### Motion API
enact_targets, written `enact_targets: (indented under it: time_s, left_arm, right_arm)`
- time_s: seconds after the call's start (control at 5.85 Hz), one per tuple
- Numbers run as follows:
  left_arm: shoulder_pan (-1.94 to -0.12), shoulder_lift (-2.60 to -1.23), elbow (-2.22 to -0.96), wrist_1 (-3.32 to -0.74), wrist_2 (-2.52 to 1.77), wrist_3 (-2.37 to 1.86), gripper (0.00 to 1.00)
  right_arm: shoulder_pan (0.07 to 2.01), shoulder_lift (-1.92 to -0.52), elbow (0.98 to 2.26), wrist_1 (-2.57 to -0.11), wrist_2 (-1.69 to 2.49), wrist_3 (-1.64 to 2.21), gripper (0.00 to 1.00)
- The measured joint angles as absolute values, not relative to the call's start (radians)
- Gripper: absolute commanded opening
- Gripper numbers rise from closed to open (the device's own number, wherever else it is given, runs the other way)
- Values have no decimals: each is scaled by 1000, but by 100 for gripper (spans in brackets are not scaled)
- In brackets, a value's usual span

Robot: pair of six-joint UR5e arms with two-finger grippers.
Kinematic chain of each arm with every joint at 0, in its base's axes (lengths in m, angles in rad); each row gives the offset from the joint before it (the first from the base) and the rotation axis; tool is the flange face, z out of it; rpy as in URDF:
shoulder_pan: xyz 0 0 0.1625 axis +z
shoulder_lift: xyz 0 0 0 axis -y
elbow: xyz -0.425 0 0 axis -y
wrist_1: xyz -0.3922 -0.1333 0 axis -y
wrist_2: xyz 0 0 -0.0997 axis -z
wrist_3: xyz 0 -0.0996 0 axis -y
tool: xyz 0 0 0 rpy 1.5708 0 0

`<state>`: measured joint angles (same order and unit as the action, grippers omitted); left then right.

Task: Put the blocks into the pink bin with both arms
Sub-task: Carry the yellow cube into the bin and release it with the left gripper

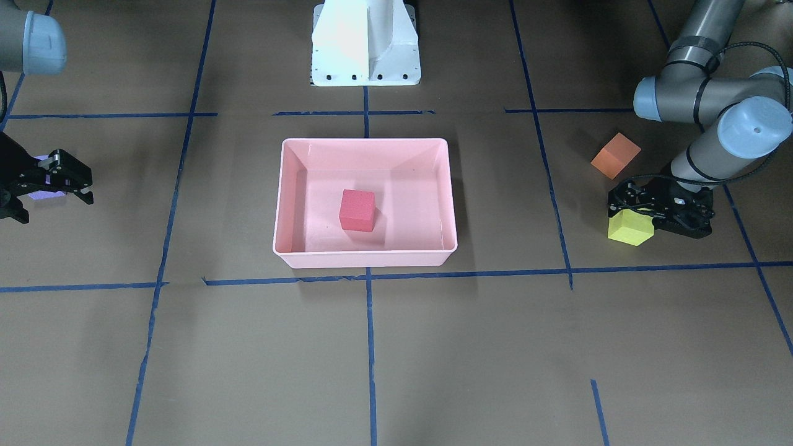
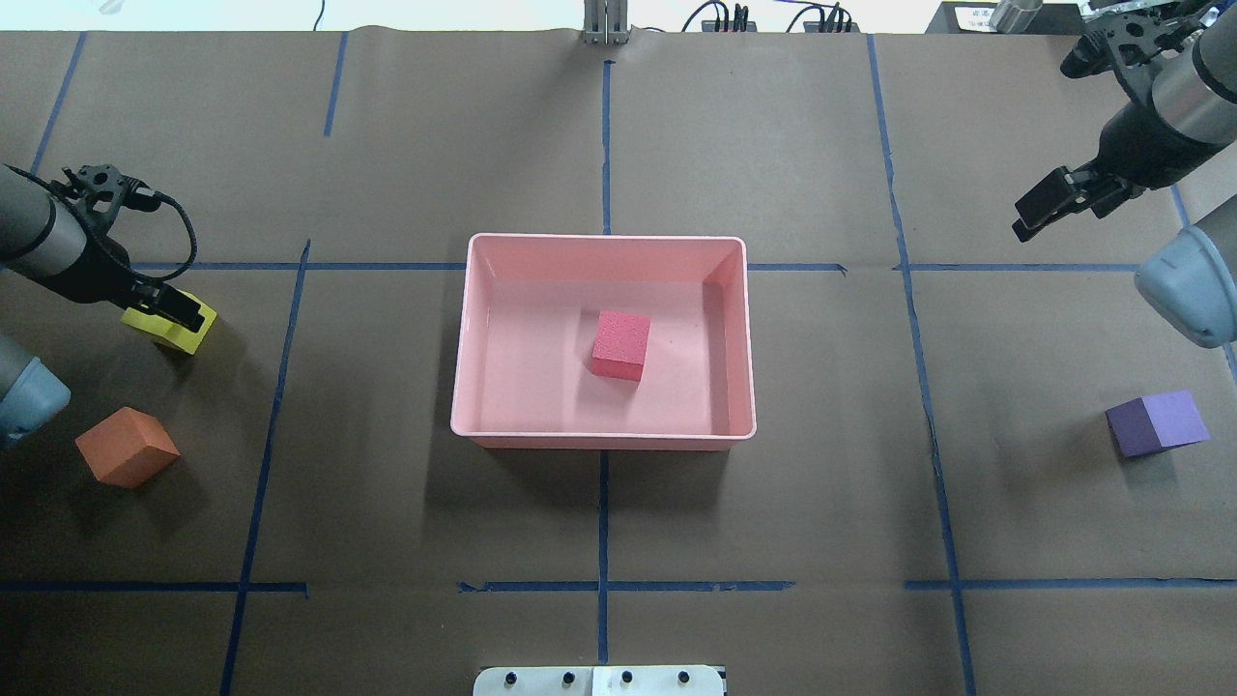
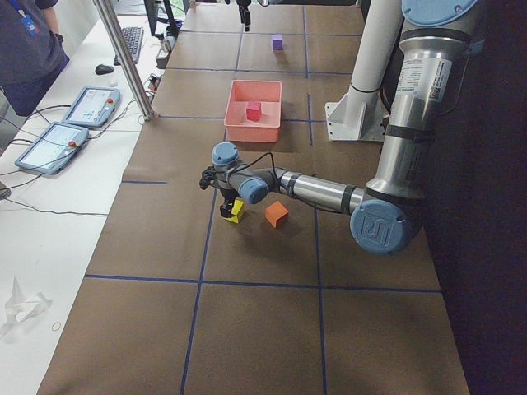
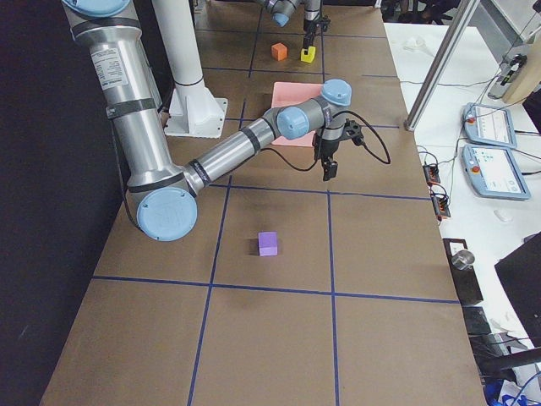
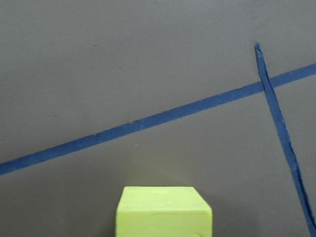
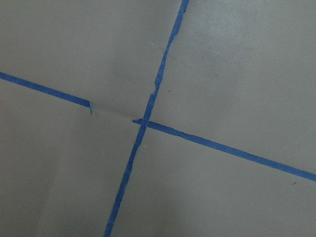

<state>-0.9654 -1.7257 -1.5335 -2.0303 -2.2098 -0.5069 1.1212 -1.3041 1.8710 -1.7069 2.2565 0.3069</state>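
Note:
The pink bin (image 2: 604,238) sits mid-table with the red block (image 2: 619,344) lying inside it. My left gripper (image 2: 176,311) is down at the table, open at the yellow-green block (image 2: 196,334), which fills the bottom of the left wrist view (image 5: 164,212). The orange block (image 2: 127,446) lies on the table beside it, nearer the robot. My right gripper (image 2: 1026,217) is open, empty and raised, far right of the bin. The purple block (image 2: 1157,423) lies on the table, apart from that gripper and nearer the robot.
Brown paper with blue tape lines (image 2: 603,145) covers the table. The white pedestal base (image 1: 365,43) stands behind the bin on the robot's side. Tablets (image 3: 82,107) and a metal post (image 3: 123,58) stand past the table's far edge.

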Motion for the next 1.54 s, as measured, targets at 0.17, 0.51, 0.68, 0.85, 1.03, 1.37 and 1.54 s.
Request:
enact_targets:
  time_s: [0.17, 0.51, 0.68, 0.85, 1.03, 1.37, 1.54]
  left_arm:
    - [-955, -1726, -1526, -2030, -2203, -507, 70]
    - [-942, -1726, -1522, -2028, -2200, -508, 41]
    - [-941, -1732, -1526, -2024, -2201, -510, 42]
    - [-945, -1758, -1537, -2004, -2205, -517, 43]
    - [-950, -1810, -1564, -1937, -2209, -536, 43]
    - [-950, -1968, -1664, -1705, -2208, -662, 45]
    - [-929, -2058, -1694, -1619, -2206, -777, 45]
  right_arm:
    - [1121, -1310, 1871, -1706, 2256, 307, 100]
    - [1121, -1322, 1871, -1706, 2253, 301, 100]
    - [1129, -1330, 1871, -1706, 2254, 283, 100]
    - [1148, -1340, 1872, -1706, 2261, 251, 100]
    - [1182, -1368, 1877, -1706, 2278, 198, 100]
    - [1301, -1501, 1888, -1706, 2332, -24, 100]
    - [1346, -1584, 1905, -1703, 2345, -121, 100]
